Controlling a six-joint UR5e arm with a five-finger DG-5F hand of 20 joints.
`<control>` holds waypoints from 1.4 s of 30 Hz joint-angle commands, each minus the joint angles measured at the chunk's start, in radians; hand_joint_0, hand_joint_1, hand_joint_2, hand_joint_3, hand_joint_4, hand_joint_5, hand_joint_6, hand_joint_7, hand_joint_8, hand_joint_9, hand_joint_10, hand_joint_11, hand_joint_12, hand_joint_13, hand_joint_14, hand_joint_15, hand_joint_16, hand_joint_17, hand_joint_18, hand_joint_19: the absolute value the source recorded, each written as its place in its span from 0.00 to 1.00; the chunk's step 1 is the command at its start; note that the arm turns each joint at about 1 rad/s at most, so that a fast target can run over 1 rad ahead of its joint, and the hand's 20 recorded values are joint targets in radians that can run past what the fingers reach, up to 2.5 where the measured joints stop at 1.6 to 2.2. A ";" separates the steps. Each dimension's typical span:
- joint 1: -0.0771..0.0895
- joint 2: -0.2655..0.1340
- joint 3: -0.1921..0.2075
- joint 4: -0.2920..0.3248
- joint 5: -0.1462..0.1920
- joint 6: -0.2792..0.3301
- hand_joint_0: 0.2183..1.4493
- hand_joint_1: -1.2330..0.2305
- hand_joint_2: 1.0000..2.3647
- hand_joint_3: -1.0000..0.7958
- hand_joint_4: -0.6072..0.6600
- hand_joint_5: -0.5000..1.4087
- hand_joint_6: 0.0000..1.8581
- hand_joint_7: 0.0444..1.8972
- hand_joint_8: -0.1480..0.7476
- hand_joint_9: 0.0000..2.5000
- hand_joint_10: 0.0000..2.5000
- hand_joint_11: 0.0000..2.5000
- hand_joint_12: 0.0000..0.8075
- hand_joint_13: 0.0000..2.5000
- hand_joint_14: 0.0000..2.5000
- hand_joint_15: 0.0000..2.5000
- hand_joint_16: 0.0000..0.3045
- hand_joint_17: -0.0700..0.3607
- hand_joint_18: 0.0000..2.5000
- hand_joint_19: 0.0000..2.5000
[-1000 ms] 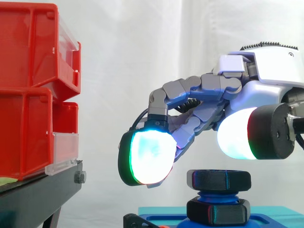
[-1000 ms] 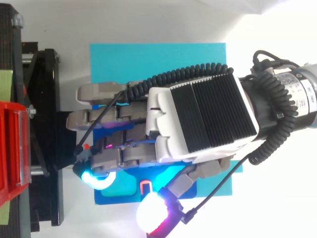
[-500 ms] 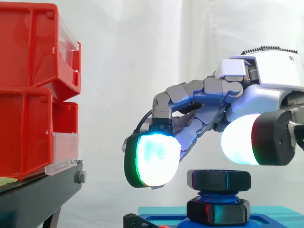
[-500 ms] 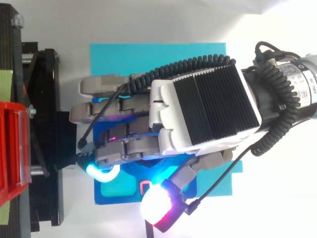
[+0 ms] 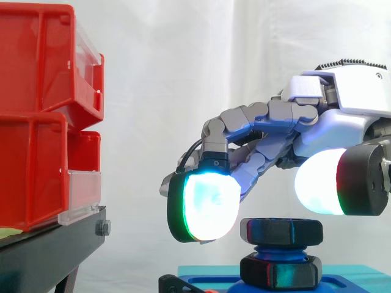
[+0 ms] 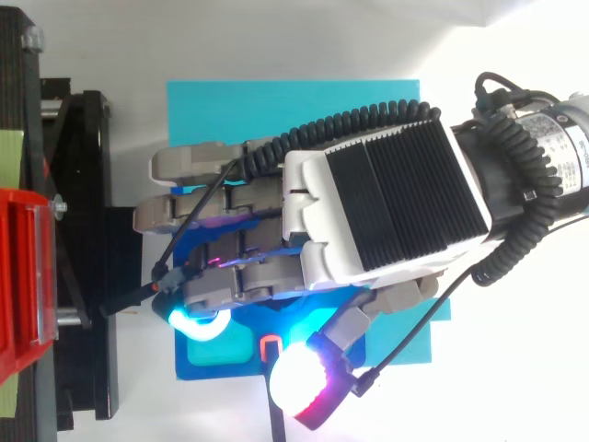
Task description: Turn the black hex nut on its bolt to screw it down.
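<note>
The black hex nut [image 5: 281,231] sits high on a blue threaded bolt [image 5: 278,251], above a second black nut [image 5: 280,271] at the bolt's foot. The bolt stands on a blue base [image 5: 348,282]. My hand [image 5: 293,122] hovers over the nut, its fingers bent loosely downward. One glowing finger pad [image 5: 204,206] hangs just left of the nut at its level. The thumb pad [image 5: 330,182] floats above the nut's right side. Nothing is held. In the top view my hand [image 6: 386,212] covers the nut and bolt.
Stacked red bins [image 5: 36,122] rest on a black stand [image 5: 49,250] at the left. The blue base [image 6: 216,354] lies on a cyan mat [image 6: 276,101] beside the stand [image 6: 87,184]. A white curtain hangs behind.
My hand has drifted right. The finger pad has come closer to the nut's left side and the thumb pad has slid further right. The nut has not moved.
</note>
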 commanded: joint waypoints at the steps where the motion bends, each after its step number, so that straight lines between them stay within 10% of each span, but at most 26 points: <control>1: 0.000 -0.001 0.000 -0.002 -0.008 0.000 0.24 0.55 0.00 0.28 0.64 0.21 0.27 0.61 0.43 0.27 0.00 0.07 0.34 0.11 0.00 0.00 0.10 0.32 0.00 0.00; 42: -0.009 -0.001 0.000 -0.014 -0.048 -0.045 0.24 0.54 0.00 0.28 0.65 0.19 0.36 0.50 0.43 0.28 0.00 0.09 0.35 0.12 0.00 0.00 0.10 0.32 0.00 0.00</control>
